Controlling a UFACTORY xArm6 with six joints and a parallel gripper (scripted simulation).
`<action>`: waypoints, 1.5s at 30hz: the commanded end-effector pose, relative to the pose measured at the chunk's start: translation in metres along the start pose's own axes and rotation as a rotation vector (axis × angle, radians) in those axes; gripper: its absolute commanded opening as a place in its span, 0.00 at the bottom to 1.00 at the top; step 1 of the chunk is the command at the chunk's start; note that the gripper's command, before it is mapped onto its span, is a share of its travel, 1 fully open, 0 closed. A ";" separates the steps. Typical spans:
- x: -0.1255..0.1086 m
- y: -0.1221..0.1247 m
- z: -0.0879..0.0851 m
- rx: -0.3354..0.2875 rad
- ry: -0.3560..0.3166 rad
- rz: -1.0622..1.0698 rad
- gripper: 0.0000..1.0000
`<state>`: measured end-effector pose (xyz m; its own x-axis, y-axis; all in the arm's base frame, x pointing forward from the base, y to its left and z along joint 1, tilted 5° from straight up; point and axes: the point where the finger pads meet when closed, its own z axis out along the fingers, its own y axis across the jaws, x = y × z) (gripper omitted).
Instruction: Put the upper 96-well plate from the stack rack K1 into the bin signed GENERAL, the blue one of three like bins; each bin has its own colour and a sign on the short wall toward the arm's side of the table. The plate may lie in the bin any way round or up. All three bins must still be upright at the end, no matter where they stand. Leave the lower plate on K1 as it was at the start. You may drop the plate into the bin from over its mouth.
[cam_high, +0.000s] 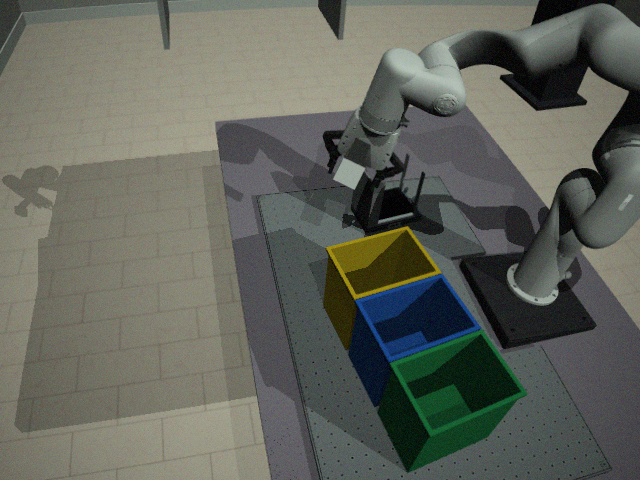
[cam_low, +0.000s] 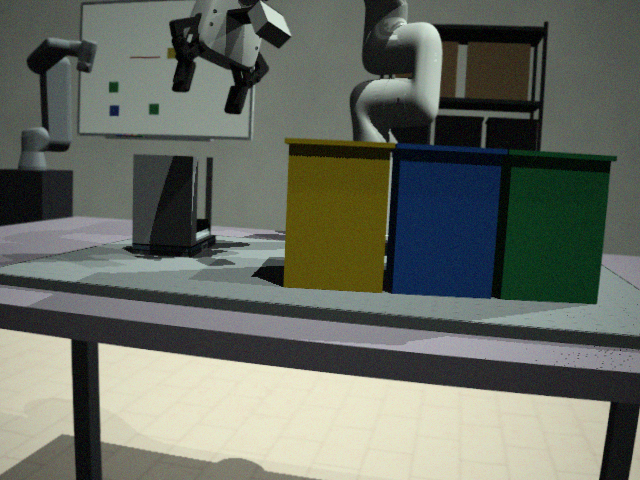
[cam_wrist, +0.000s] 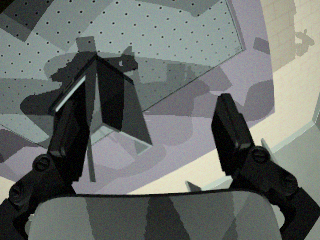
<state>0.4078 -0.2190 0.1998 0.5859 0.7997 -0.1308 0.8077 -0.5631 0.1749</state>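
The tool (cam_low: 209, 85) is hanging high above the surface (cam_low: 320, 356), well over the stack rack K1 (cam_low: 164, 204), with its two dark fingers spread fully apart and nothing lying between them. In the exterior view it is sitting tilted, level with the whiteboard (cam_low: 129, 118) on the back wall. The wrist view is looking down past the spread fingers at the rack, which is showing as a dark upright frame with a pale edge toward the left finger.

The rack is standing toward the far edge of the surface, on the grey perforated mat (cam_high: 516, 444) that is covering most of it. Its grey side panel is facing the exterior camera, and a thin post is rising at its right. The plates inside cannot be made out for certain; only a pale strip is showing low in the rack's open side in the exterior view, so which plate that is cannot be told.

The three bins are standing upright in a touching row along the middle of the mat, running from the rack toward the near edge: the yellow bin (cam_high: 338, 304) nearest the rack, the blue bin (cam_high: 369, 361) in the middle, the green bin (cam_high: 408, 428) last. The arm's black base plate (cam_high: 578, 322) is lying beside the blue bin, toward the right edge of the surface.
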 end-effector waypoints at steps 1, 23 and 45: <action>-0.018 0.000 -0.003 0.024 -0.005 0.116 1.00; -0.110 -0.025 -0.012 0.146 -0.026 0.556 1.00; -0.166 -0.055 -0.024 0.242 -0.040 0.894 1.00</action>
<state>0.2637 -0.3146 0.2335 0.9957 0.0428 -0.0826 0.0443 -0.9989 0.0161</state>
